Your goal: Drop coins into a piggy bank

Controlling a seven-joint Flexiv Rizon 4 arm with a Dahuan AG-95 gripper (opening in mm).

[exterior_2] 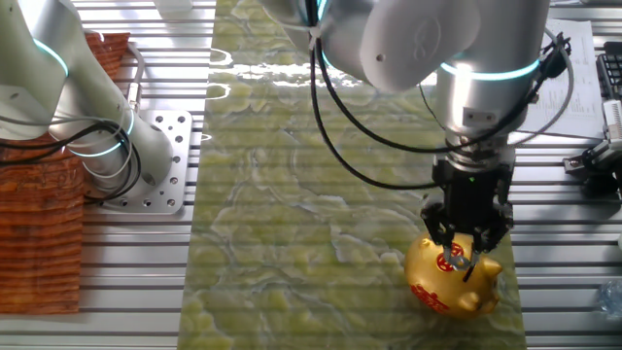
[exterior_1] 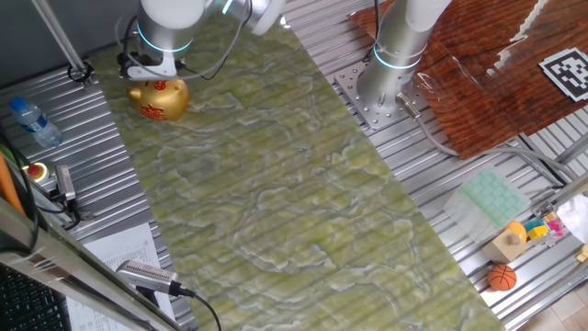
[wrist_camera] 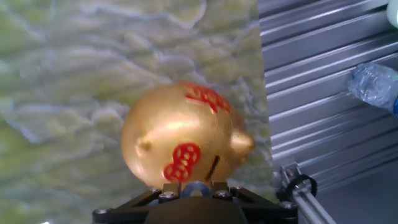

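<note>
The gold piggy bank (exterior_1: 158, 99) (exterior_2: 437, 282) (wrist_camera: 180, 134), with red markings, stands on the green marbled mat near its edge. A dark slot (wrist_camera: 214, 165) shows on its top. My gripper (exterior_2: 465, 261) (wrist_camera: 196, 188) hangs directly above the pig, its fingertips just over the pig's back. It is shut on a small grey round coin (wrist_camera: 196, 186), pinched between the fingers close to the slot. In the one fixed view my arm covers most of the gripper (exterior_1: 150, 72).
A plastic water bottle (exterior_1: 35, 121) (wrist_camera: 373, 84) stands on the ribbed metal table beside the mat. A second arm's base (exterior_1: 386, 83) (exterior_2: 131, 160) stands across the mat. An orange basketball (exterior_1: 502, 277) and toys lie far off.
</note>
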